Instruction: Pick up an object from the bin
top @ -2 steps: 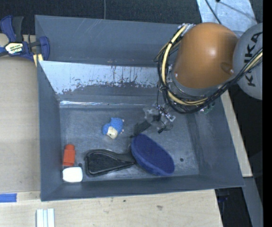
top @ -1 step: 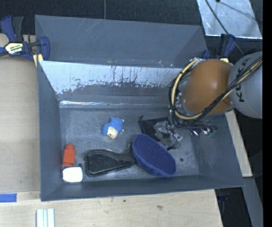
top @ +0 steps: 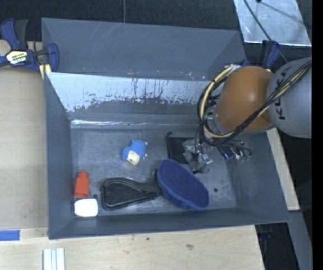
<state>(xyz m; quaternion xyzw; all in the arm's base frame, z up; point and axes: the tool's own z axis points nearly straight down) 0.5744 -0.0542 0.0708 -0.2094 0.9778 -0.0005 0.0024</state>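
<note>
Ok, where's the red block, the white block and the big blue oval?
Red block (top: 82,184), camera view, middle of its top face.
White block (top: 86,207), camera view, its middle.
Blue oval (top: 182,185), camera view, middle of its upper face.

Grey metal bin (top: 150,55): the floor is scuffed and the far wall is streaked.

Items lying on the floor:
- A red block (top: 82,184) lies at the near left, with a white block (top: 86,207) touching its near end.
- A black paddle (top: 124,192) lies just right of these. Its narrow end meets the left edge of a blue oval pad (top: 182,185).
- A small blue-and-white lump (top: 134,151) sits apart, mid-floor.
- A flat black piece (top: 177,145) lies behind the pad, partly hidden.
</note>
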